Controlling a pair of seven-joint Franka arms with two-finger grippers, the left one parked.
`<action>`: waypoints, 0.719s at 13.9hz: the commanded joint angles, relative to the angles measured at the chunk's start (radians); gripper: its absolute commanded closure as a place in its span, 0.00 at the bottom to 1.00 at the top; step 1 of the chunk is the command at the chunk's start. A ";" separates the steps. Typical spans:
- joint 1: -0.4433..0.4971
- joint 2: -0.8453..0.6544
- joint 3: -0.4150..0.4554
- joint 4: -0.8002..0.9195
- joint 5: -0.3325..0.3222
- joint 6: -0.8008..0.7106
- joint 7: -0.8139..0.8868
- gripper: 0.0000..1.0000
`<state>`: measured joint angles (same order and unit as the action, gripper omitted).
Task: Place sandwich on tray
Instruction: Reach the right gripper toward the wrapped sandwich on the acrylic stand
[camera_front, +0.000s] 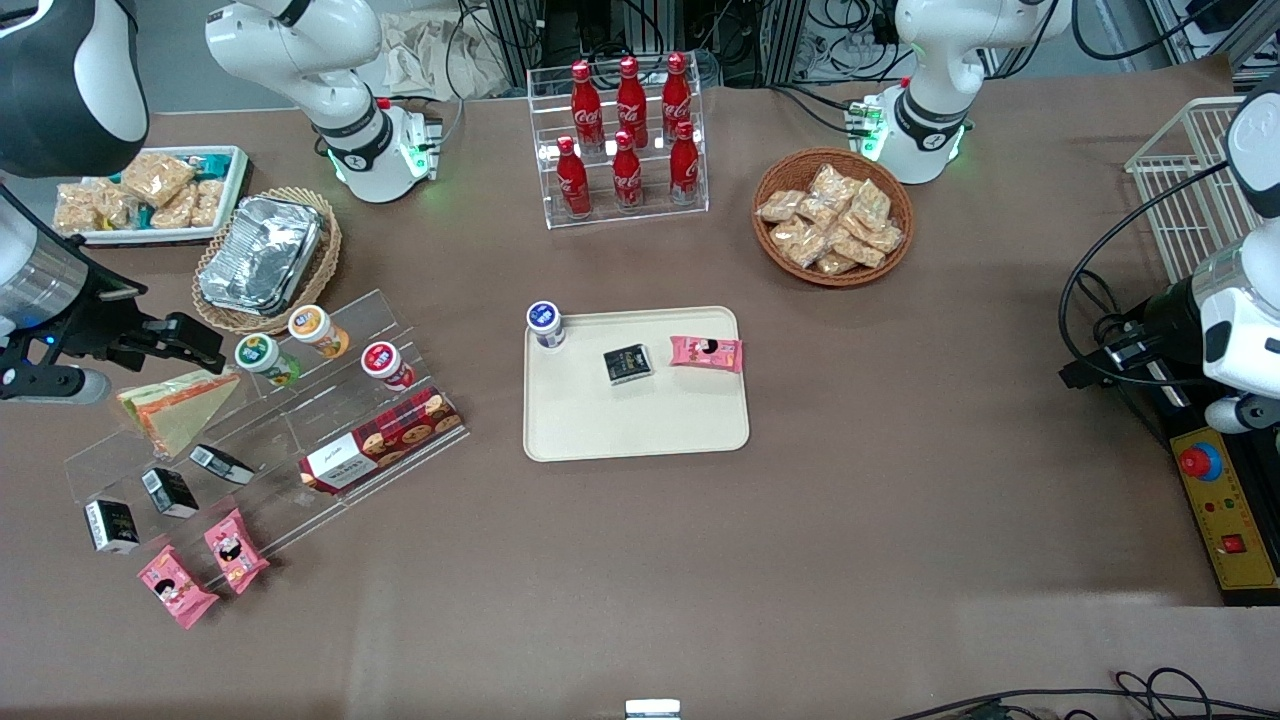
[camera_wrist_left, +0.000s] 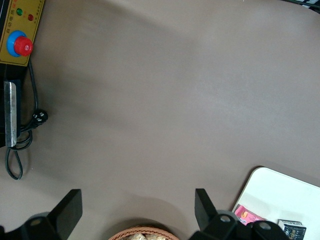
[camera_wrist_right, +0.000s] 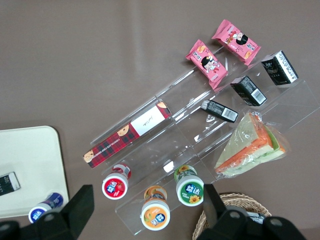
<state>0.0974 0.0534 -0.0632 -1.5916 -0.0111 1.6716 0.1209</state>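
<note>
Jaws (camera_front: 190, 345) spread, empty, above sandwich (camera_front: 180, 407) on clear rack; tray (camera_front: 634, 420) holds three snacks.

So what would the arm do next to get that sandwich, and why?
Probably shift the gripper over the sandwich and lower it. The gripper is open and hangs above the clear display steps, beside the wicker basket, not yet touching the sandwich, which lies on the steps. The tray has bare space nearer the front camera for it.
</note>
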 joint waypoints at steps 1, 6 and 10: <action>-0.011 0.000 -0.013 0.009 0.023 -0.001 -0.007 0.02; -0.047 0.005 -0.033 0.006 0.036 -0.006 -0.003 0.03; -0.047 0.034 -0.111 0.004 0.034 0.005 0.008 0.02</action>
<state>0.0544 0.0680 -0.1384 -1.5934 0.0004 1.6714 0.1217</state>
